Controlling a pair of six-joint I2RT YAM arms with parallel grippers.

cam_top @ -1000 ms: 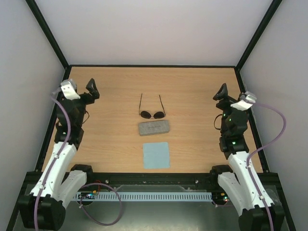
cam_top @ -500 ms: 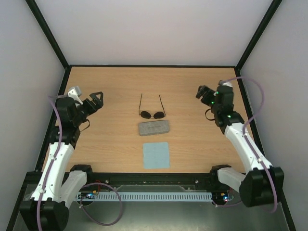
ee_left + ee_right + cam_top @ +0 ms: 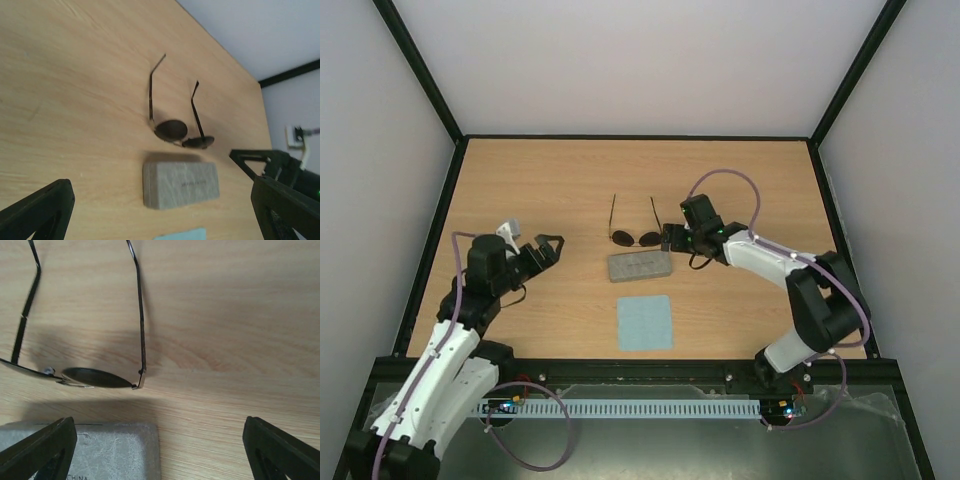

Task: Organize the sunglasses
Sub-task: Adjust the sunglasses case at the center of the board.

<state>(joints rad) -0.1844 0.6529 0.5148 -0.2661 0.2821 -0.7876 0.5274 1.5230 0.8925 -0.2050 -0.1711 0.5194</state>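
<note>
The sunglasses (image 3: 636,237) lie unfolded mid-table, round dark lenses nearest me, temple arms pointing away. The closed grey case (image 3: 640,266) lies just in front of them, the light blue cloth (image 3: 645,322) nearer still. My right gripper (image 3: 672,238) is open and low, just right of the right lens and the case's far right corner. Its view shows the lens and hinge (image 3: 95,377) and the case corner (image 3: 100,450) between the spread fingers (image 3: 282,447). My left gripper (image 3: 548,248) is open and empty, left of the case. Its view shows the sunglasses (image 3: 171,130) and case (image 3: 181,184).
A black frame rail (image 3: 630,137) runs along the table's far edge, with white walls on three sides. The right arm's purple cable (image 3: 720,175) loops above the table behind the right gripper. The right gripper also shows in the left wrist view (image 3: 270,162).
The right arm has swung from the table's right edge to the centre, next to the sunglasses. The left gripper has moved nearer and rightwards, towards the case.
</note>
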